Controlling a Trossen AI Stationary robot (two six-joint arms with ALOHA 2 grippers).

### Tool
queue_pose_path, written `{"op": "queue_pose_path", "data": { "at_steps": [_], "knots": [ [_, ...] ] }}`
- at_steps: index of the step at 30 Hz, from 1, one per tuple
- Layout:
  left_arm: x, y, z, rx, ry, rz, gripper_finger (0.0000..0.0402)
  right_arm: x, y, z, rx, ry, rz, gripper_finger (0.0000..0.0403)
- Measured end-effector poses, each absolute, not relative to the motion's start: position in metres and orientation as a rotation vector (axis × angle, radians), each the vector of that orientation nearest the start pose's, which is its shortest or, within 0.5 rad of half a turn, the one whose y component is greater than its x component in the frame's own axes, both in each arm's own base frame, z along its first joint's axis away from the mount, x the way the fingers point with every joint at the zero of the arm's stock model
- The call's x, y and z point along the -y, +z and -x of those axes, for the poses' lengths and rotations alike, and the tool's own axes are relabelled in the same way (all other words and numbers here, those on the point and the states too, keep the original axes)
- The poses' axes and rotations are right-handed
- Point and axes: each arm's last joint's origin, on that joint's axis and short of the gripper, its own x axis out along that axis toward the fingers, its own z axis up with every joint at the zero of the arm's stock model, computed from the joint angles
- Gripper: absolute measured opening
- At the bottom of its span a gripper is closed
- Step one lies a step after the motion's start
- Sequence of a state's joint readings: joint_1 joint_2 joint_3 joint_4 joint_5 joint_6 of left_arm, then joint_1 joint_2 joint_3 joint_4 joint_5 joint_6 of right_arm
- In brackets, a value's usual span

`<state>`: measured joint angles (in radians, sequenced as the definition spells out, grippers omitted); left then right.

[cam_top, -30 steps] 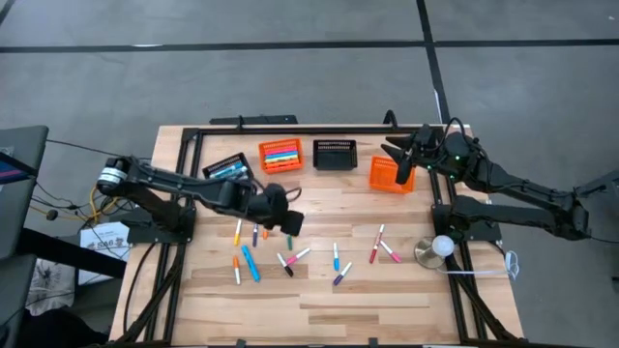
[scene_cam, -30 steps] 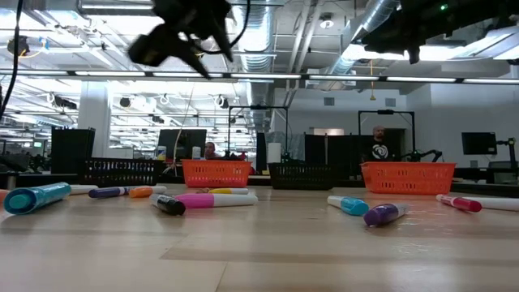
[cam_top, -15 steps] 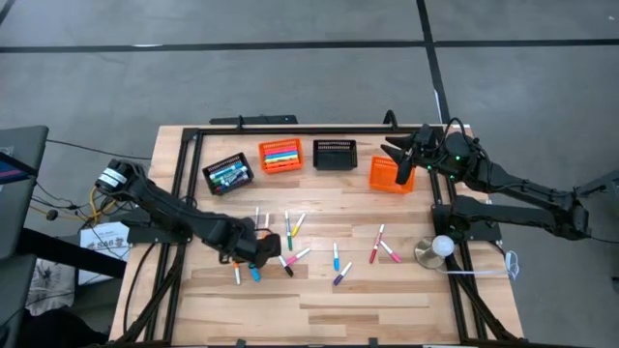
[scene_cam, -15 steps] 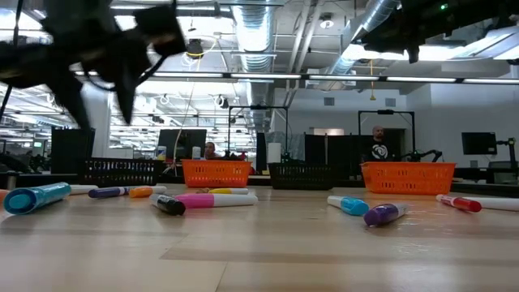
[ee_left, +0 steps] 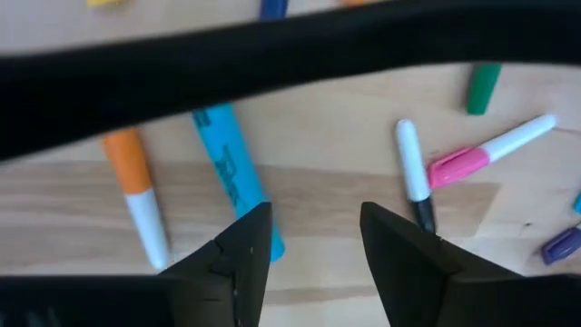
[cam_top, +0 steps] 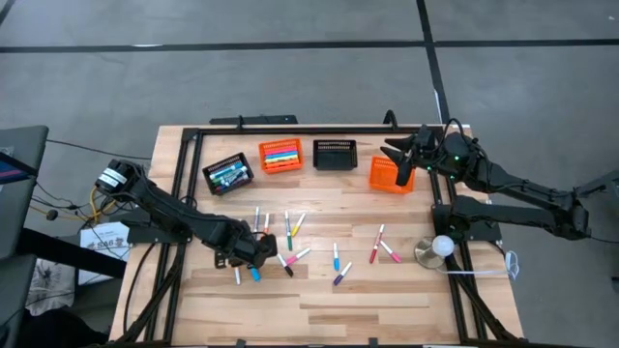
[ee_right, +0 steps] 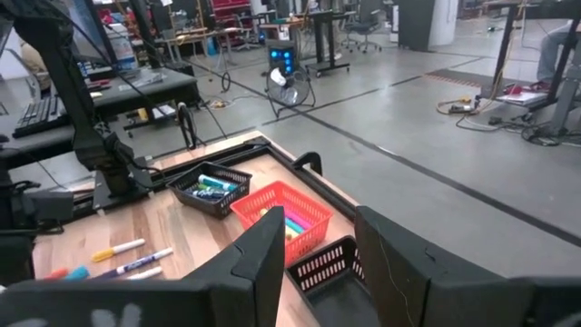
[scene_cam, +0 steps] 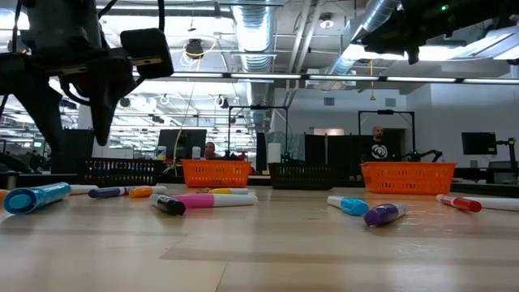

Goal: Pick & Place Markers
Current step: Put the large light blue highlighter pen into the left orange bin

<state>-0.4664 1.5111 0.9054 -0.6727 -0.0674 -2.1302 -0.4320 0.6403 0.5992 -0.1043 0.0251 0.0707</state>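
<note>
Several markers lie flat on the wooden table [cam_top: 319,300], among them a light blue one [ee_left: 231,173], an orange-and-white one [ee_left: 136,195], a white one [ee_left: 413,173] and a pink-and-white one [ee_left: 486,154]. My left gripper [cam_top: 254,255] [ee_left: 313,241] hangs open above the left cluster, with the light blue marker's end just beside one finger. In the low view it [scene_cam: 69,122] is clear of the table. My right gripper [cam_top: 397,155] [ee_right: 318,245] waits open above the orange basket [cam_top: 390,174] at the far right.
Along the far edge stand a black basket with markers [cam_top: 228,174], an orange basket with markers [cam_top: 280,155] and a black basket [cam_top: 335,154]. More markers lie mid-table [cam_top: 336,256] and to the right [cam_top: 377,242]. A white ball on a metal disc [cam_top: 441,246] sits near the right edge.
My left gripper has swung from over the table's middle toward the near-left, coming down over the left cluster of markers, and has nearly stopped there in the last half second. The markers lie as before.
</note>
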Motion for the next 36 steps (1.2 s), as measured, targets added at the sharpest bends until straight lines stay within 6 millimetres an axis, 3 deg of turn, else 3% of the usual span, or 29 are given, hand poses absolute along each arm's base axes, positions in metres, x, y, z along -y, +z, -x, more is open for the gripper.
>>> {"op": "queue_pose_path", "data": {
  "at_steps": [12,29,36],
  "knots": [
    [0.122,0.158,-0.239,-1.115,1.109,1.424,0.0113,0.064,0.297,-0.137,-0.134,-0.462,-0.098,0.0124],
    [0.112,0.143,-0.231,-1.093,1.175,1.415,0.0112,0.064,0.297,-0.137,-0.134,-0.462,-0.098,0.0124],
    [0.113,0.122,-0.232,-1.151,1.219,1.392,0.0112,0.064,0.297,-0.137,-0.131,-0.461,-0.098,0.0124]
  ]
}}
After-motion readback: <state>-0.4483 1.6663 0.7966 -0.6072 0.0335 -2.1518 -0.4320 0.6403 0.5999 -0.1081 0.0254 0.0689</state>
